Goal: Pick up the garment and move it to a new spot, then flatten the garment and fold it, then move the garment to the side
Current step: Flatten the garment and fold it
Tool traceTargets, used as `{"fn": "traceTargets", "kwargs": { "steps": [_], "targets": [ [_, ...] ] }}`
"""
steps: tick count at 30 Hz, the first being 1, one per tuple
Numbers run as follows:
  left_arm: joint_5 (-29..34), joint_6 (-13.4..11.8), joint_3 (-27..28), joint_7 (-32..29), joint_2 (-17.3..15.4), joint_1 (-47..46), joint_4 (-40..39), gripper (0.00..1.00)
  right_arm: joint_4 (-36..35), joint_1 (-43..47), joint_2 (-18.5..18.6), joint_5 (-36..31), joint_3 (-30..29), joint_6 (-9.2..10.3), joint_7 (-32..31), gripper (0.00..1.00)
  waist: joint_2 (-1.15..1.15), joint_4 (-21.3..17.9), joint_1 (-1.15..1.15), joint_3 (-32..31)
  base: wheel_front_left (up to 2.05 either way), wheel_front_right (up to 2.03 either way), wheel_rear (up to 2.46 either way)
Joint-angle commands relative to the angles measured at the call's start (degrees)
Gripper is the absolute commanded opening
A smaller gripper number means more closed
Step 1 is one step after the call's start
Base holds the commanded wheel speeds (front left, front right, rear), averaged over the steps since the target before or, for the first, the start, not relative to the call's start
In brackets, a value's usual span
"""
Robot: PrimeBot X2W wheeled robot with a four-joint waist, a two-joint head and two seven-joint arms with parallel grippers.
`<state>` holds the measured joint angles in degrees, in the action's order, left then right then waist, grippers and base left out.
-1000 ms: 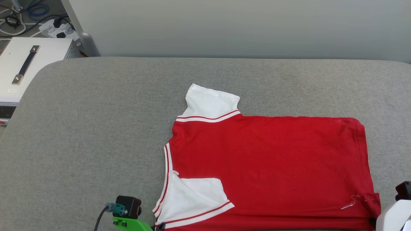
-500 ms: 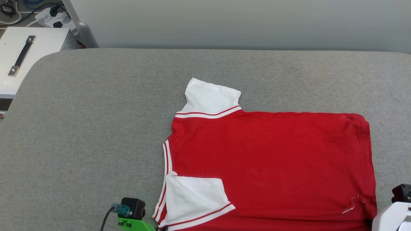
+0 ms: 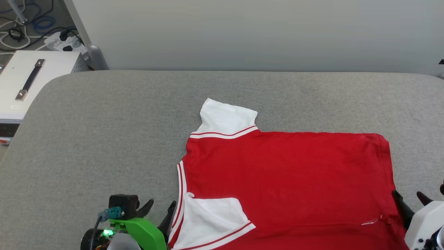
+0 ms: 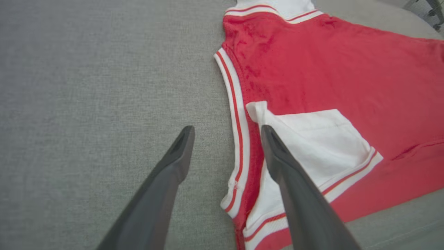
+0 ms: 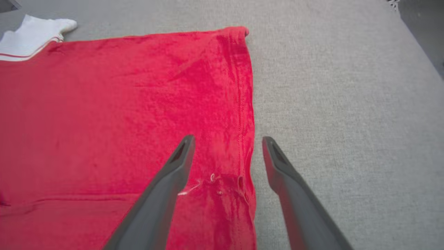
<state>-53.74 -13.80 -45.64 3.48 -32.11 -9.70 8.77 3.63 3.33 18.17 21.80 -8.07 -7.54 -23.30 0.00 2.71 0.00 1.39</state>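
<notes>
The garment (image 3: 288, 180) lay spread on the grey padded surface (image 3: 104, 139), across the lower middle and lower right of the head view, its striped neck edge to the left and its hem to the right. One white sleeve (image 3: 227, 119) stuck out toward the top of the frame. The other sleeve (image 3: 211, 217) was turned in over the red body at the lower left, and a soft crease ran along the bottom edge, so I judged the folding under way with the near side laid in. The left gripper (image 3: 160, 205) sat at the bottom left with its fingers spread, one over bare grey cloth and one over the turned-in sleeve, grasping nothing. The right gripper (image 3: 408, 195), at the bottom right, straddled the hem with its fingers parted likewise, and it was empty. To fold well from there, I thought, both should pinch only the layers meant to travel, at matching points near the neck end and the hem end. They should lift little and move together, so that the thin fabric kept taut and the tucked sleeve was not dragged out. As for containers, a white case (image 3: 34, 80) with a dark handle stood shut at the upper left beside the surface, so I could not tell what it held.
</notes>
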Motion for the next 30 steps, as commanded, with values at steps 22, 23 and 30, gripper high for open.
{"fn": "traceTargets", "kwargs": {
  "steps": [22,23,30],
  "targets": [
    [23.2,10.2,20.7,11.5,12.3,6.9,-5.4,1.0,-7.4,2.6,-5.7,-2.1,5.2,0.05,26.4,1.0,0.0,-2.9,0.0,0.0,0.0,0.0,0.0],
    [23.9,10.8,21.3,11.5,12.8,7.0,-5.0,1.0,-7.2,2.5,-5.8,-2.1,5.4,0.05,26.6,1.0,0.0,-3.1,0.0,0.2,0.0,0.0,0.0],
    [26.6,15.0,23.6,11.5,14.1,3.6,-0.5,1.0,-7.1,0.4,-5.9,-2.4,7.2,0.05,27.7,1.0,0.0,-5.4,0.0,3.8,0.0,0.0,0.0]
  ]
}}
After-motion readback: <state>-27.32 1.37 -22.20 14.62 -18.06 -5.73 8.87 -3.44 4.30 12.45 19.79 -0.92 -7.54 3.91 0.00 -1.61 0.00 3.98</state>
